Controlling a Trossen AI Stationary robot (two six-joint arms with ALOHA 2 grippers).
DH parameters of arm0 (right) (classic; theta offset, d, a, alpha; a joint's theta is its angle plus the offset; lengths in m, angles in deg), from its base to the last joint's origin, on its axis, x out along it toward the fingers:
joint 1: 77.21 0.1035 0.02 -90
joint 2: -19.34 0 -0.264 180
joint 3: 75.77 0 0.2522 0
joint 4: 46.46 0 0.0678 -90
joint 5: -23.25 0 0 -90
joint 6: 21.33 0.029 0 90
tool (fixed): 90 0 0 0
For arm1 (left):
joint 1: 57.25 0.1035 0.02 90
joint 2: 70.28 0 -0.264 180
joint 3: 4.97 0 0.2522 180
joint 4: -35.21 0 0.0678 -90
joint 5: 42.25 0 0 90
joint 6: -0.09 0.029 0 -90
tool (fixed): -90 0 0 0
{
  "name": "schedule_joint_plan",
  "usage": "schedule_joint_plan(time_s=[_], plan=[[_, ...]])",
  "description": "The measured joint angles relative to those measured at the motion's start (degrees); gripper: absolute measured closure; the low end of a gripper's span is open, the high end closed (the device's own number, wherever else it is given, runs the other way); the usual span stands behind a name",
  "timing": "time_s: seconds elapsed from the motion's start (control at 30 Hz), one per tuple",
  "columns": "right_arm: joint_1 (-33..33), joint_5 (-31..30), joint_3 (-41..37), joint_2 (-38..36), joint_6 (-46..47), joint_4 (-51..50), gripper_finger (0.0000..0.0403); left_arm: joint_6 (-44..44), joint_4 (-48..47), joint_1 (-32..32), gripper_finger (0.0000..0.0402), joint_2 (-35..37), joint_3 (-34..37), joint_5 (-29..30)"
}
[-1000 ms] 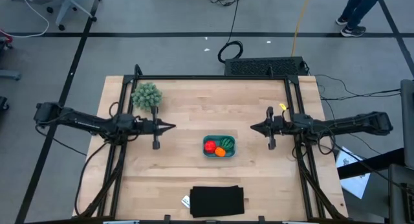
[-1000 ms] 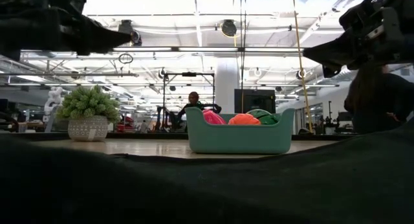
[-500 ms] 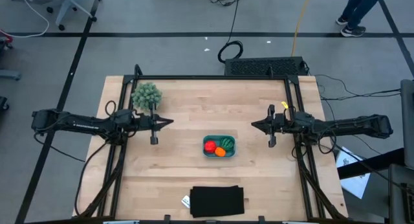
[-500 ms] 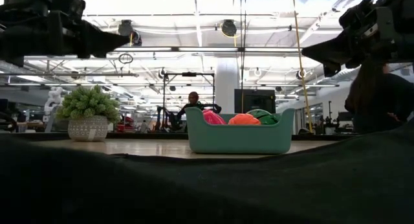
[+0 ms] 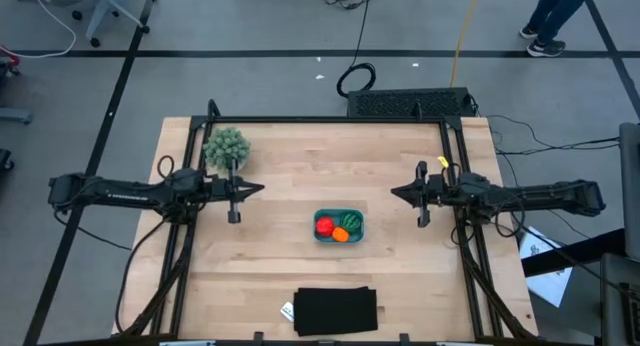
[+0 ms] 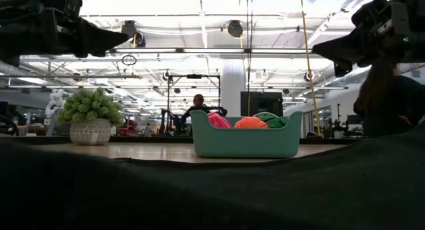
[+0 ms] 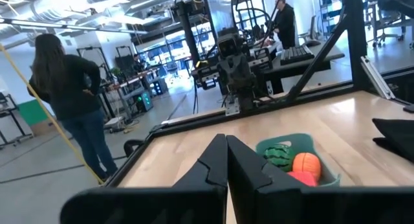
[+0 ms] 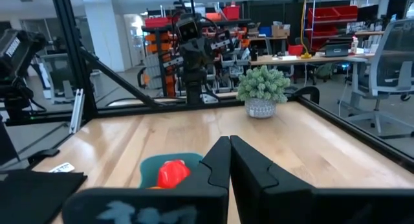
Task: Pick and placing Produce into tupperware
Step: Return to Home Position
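The teal-blue tub (image 5: 339, 226) stands on the table's middle and holds all three balls: red (image 5: 324, 226), striped green (image 5: 352, 222) and orange (image 5: 340, 235). In the low view their tops show above the tub's rim (image 6: 244, 122). My left gripper (image 5: 262, 189) hovers above the table to the tub's left, shut and empty; its own view shows the fingers (image 7: 226, 160) closed together. My right gripper (image 5: 392, 194) hovers to the tub's right, also shut and empty (image 8: 229, 160).
A fuzzy pale-green plant in a pot (image 5: 226, 146) stands near the far left corner. A flat black rectangle (image 5: 336, 311) lies at the near edge, with a small white tag (image 5: 287, 311) beside it. People show in the room beyond the table.
My left arm has drawn back toward the table's left edge, its gripper moving away from the tub. My right gripper has shifted slightly toward the right edge. The tub and the balls have stayed where they were.
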Motion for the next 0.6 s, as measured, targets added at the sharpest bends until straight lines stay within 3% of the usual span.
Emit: schedule_joint_plan(time_s=[0.47, 0.6], plan=[[0.11, 0.16, 0.00, -2.24, 0.63, -1.97, 0.0403, -0.48, -9.15, -0.04, 0.0402, 7.66, 0.00, -0.53], [0.11, 2.90, 0.00, -3.63, 0.98, -2.82, 0.0403, -0.34, -14.78, -0.04, 0.0402, 11.17, 0.00, -0.22]])
